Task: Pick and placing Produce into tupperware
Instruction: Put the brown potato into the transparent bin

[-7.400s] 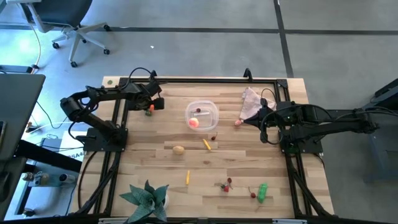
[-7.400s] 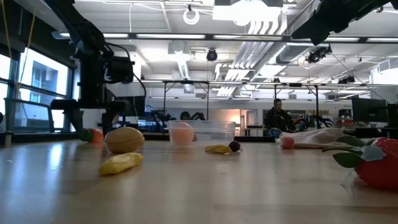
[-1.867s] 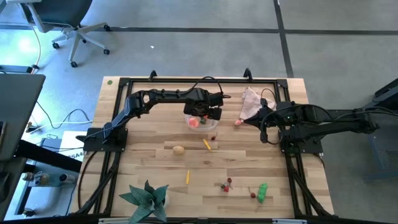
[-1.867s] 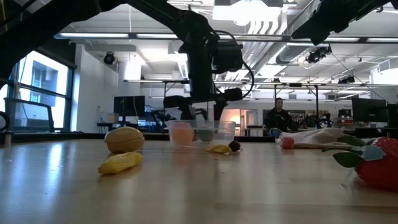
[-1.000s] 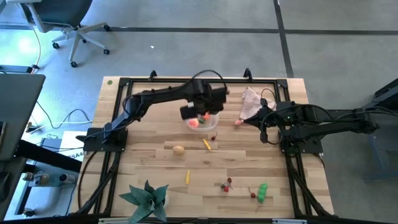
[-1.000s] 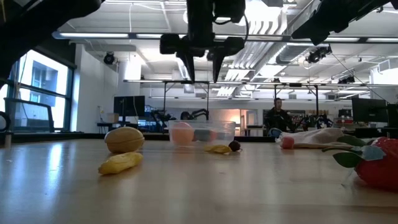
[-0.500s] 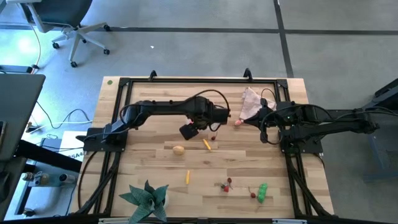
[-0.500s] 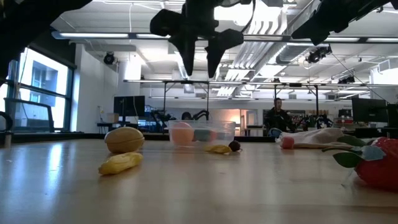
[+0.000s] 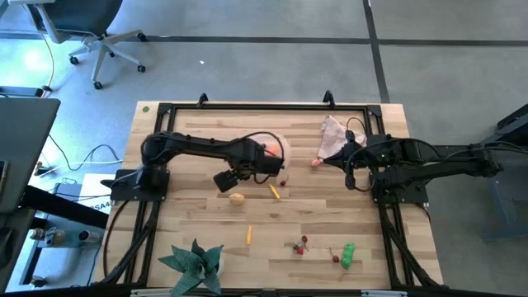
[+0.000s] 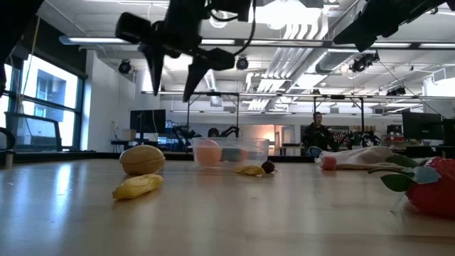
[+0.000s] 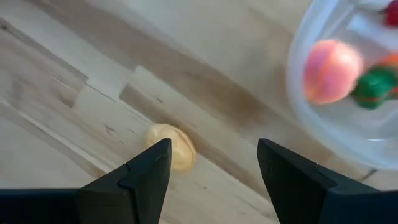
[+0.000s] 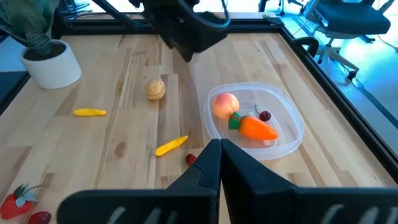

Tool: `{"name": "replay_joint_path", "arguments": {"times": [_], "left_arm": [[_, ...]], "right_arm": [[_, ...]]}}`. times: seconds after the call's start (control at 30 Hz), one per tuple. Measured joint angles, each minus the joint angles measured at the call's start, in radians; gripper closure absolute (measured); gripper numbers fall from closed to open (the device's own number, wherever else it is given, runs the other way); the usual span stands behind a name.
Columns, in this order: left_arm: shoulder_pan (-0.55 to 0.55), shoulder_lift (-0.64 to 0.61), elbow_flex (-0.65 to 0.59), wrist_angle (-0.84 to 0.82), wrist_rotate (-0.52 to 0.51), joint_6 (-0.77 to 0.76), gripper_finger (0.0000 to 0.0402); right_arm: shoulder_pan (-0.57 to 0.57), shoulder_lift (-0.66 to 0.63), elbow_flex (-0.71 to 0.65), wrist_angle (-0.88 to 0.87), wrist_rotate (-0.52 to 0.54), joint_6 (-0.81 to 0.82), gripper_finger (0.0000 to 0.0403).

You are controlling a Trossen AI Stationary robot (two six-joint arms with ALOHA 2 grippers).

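Observation:
The clear tupperware [image 12: 255,121] holds a peach-coloured piece [image 12: 225,104], an orange carrot [image 12: 255,127] and a cherry [image 12: 265,116]. My left gripper [image 10: 171,94] hangs open and empty, fingers pointing down, high above the table. It is between the tupperware [image 9: 272,153] and the tan potato [image 9: 237,198], which lies on the wood just past the fingertips [image 11: 171,144]. My right gripper [image 12: 219,163] waits shut at the right side [image 9: 350,165]. More produce lies loose: yellow sticks [image 9: 274,191] [image 9: 249,235], cherries [image 9: 299,245], a green pepper [image 9: 347,254], a pink piece [image 9: 315,162].
A pinkish cloth [image 9: 334,136] lies at the far right beside the right arm. A green potted plant [image 9: 194,262] stands at the near left edge. A black frame [image 9: 247,106] rims the table. A person sits in the room beyond the table [image 10: 315,135].
My left gripper has left its place over the tupperware. It has gone toward the table's near left, toward the potato, rising and rolling about its own axis. Its fingers are open and empty. The orange carrot has gone into the tupperware; nothing else on the table has moved.

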Motion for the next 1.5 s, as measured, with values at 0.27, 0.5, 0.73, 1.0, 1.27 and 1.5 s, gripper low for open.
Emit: {"name": "replay_joint_path", "arguments": {"times": [0.27, 0.5, 0.73, 1.0, 1.27, 1.5], "left_arm": [[-0.038, -0.138, -0.348, 0.355, 0.124, -0.253, 0.0172], [-0.109, -0.171, -0.4, 0.461, 0.095, -0.63, 0.0172], [-0.155, -0.171, -0.4, 0.444, 0.048, -0.932, 0.0171], [-0.151, -0.172, -0.413, 0.443, 0.039, -0.935, 0.0165], [-0.15, -0.172, -0.483, 0.5, 0.027, -0.935, 0.0102], [-0.152, -0.172, -0.488, 0.525, 0.029, -0.935, 0.0037]], "right_arm": [[0.0, 0.0, 0.0, 0.0, 0.0, 0.0, 0.0402], [0.0, 0.0, 0.0, 0.001, 0.0, 0.0, 0.0402], [0.0, 0.0, 0.0, 0.0, 0.0, 0.0, 0.0402], [0.0, 0.0, 0.0, 0.0, 0.0, 0.0, 0.0402], [0.0, 0.0, 0.0, 0.0, 0.0, 0.0, 0.0402], [0.0, 0.0, 0.0, 0.001, 0.0, 0.0, 0.0402]]}}
